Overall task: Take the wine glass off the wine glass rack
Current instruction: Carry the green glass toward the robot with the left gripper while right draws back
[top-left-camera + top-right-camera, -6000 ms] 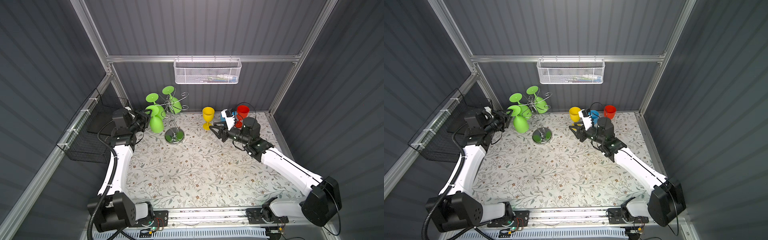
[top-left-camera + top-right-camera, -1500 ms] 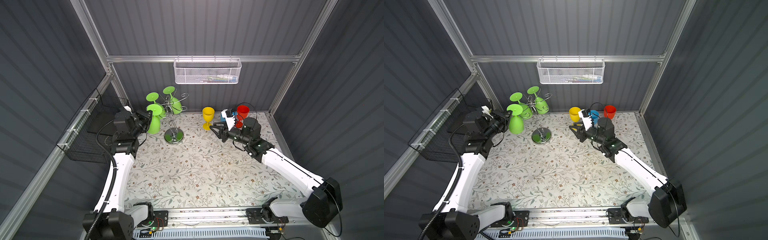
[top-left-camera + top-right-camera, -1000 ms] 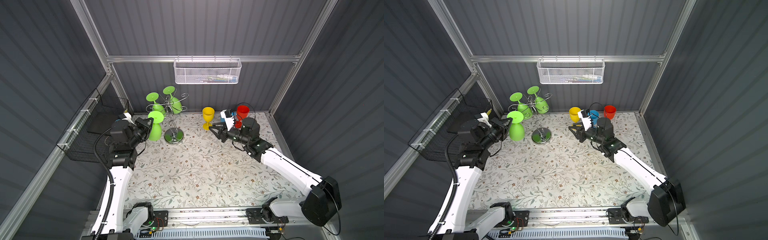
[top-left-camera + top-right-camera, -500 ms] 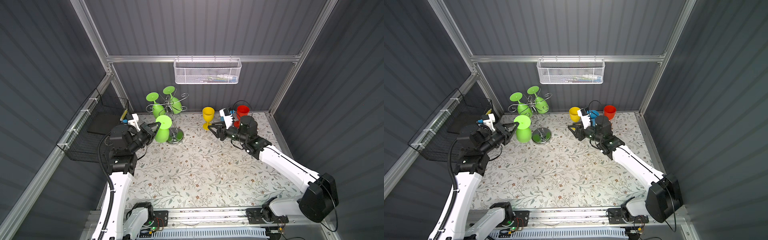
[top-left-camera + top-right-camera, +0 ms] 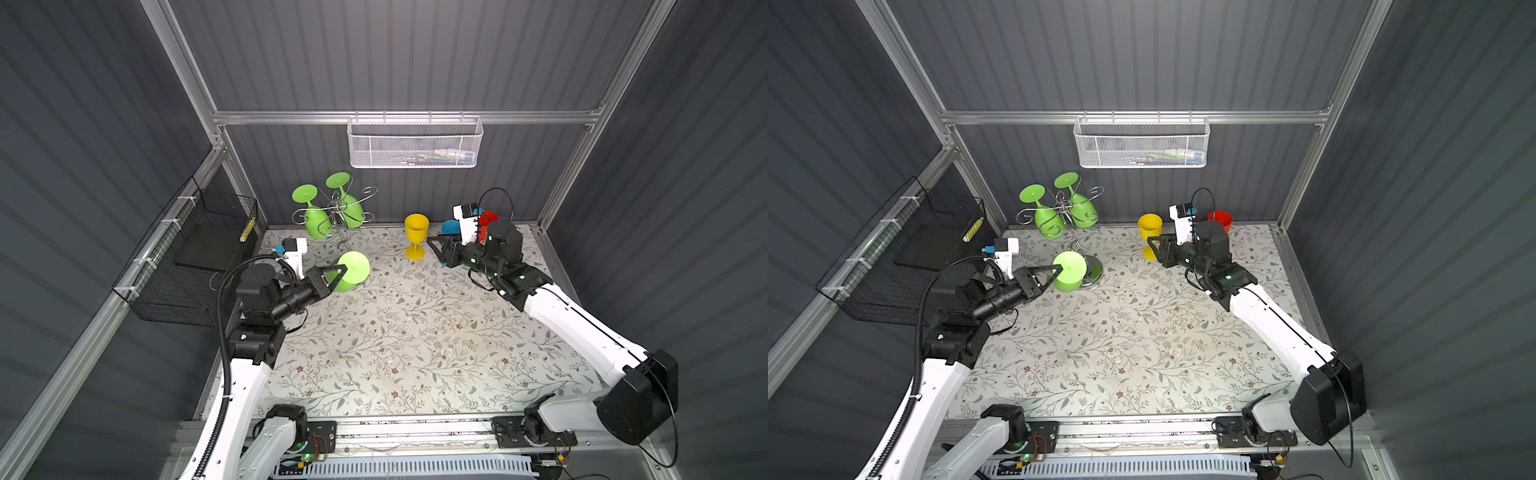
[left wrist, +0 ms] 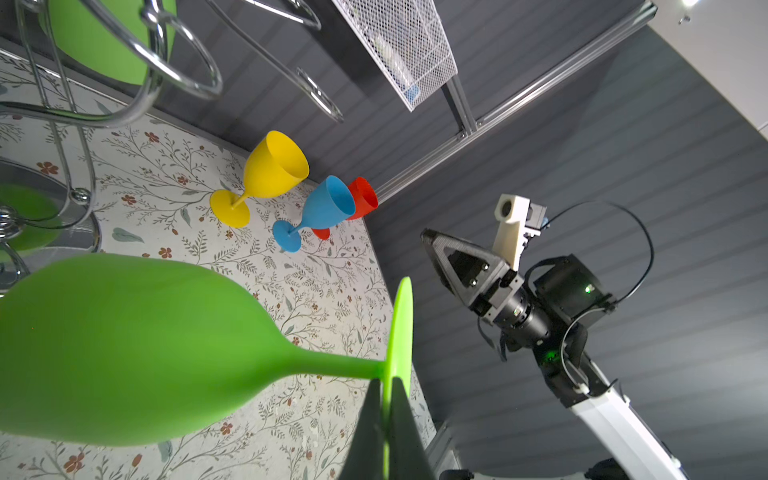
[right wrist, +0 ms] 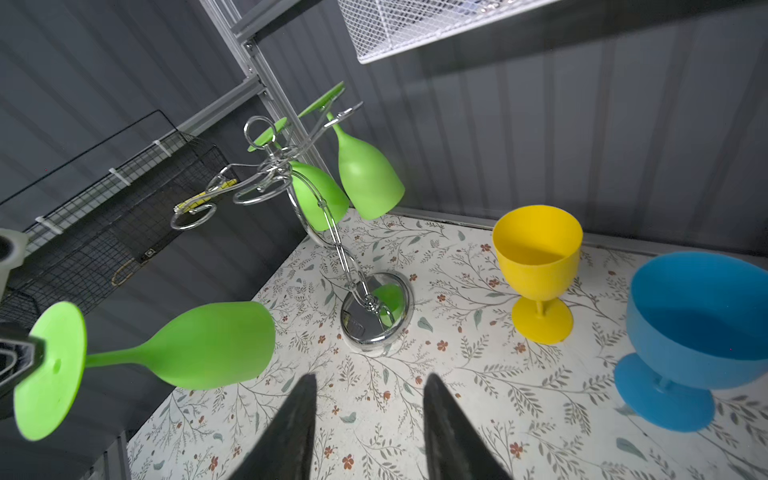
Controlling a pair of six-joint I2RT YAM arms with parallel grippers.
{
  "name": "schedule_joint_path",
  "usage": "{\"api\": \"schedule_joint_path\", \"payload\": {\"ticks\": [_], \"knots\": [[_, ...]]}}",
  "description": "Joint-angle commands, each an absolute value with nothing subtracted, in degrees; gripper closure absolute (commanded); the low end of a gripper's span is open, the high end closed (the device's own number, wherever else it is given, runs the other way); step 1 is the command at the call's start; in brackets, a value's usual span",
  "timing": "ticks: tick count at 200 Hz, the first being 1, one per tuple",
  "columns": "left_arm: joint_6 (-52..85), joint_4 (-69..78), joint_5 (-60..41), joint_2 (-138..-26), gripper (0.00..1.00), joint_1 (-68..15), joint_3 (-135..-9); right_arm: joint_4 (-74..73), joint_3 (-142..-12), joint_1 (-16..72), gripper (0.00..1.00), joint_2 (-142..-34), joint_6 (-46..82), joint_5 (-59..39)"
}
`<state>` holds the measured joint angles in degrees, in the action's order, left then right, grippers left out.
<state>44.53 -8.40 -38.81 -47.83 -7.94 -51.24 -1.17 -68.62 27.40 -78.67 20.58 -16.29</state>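
The chrome wine glass rack (image 5: 341, 210) stands at the back left on its round mirror base (image 5: 1094, 270), and two green glasses (image 5: 316, 219) still hang from it. A third green wine glass (image 5: 353, 272) is clear of the rack and hangs on its side above the mat. My left gripper (image 5: 337, 275) is shut on the rim of its foot disc (image 6: 401, 328). The left wrist view has the fingers (image 6: 372, 419) pinching that disc, with the bowl (image 6: 124, 345) out to the left. My right gripper (image 5: 432, 246) hovers open and empty beside the yellow goblet, its gap (image 7: 368, 399) facing the rack (image 7: 332, 232).
A yellow goblet (image 5: 415, 237), a blue one (image 5: 449, 227) and a red one (image 5: 489, 217) stand at the back right. A white mesh basket (image 5: 415, 143) hangs on the back wall. A black wire basket (image 5: 195, 257) is fixed to the left wall.
My left gripper has carried the green glass away from the rack, rightward and toward the front, tipping it onto its side. My right gripper's jaws have spread wider.
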Motion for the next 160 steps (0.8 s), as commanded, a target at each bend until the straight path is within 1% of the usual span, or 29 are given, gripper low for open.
{"api": "schedule_joint_path", "payload": {"ticks": [1,35,59,84,118,123,127,160], "knots": [[38.5,-8.8,-38.9,-45.4,1.00,-9.2,-50.0,3.2,-69.9,27.2,0.54,-77.6,23.5,-13.3],[36.1,-6.1,-38.1,-44.5,1.00,-12.8,-46.5,6.4,-68.6,26.4,0.53,-76.3,27.2,-11.5],[32.9,-6.6,-33.3,-45.2,1.00,-17.7,-44.9,9.8,-68.1,25.6,0.52,-75.2,29.4,-10.6],[32.2,-3.5,-29.3,-47.2,1.00,-23.0,-43.3,12.0,-66.9,25.0,0.53,-73.5,31.9,-10.1],[28.0,-4.2,-19.6,-48.9,1.00,-31.1,-43.8,18.1,-67.3,25.0,0.54,-72.0,33.8,-8.4],[27.5,-3.8,-19.3,-49.3,1.00,-32.3,-43.6,19.2,-67.4,25.0,0.54,-71.8,34.1,-8.0],[27.2,-3.5,-16.7,-49.4,1.00,-33.2,-43.4,20.1,-67.4,25.0,0.54,-71.6,34.2,-7.8],[23.1,-0.1,-6.9,-53.3,1.00,-42.3,-42.1,27.3,-67.6,25.0,0.54,-70.4,36.1,-6.7]]}}
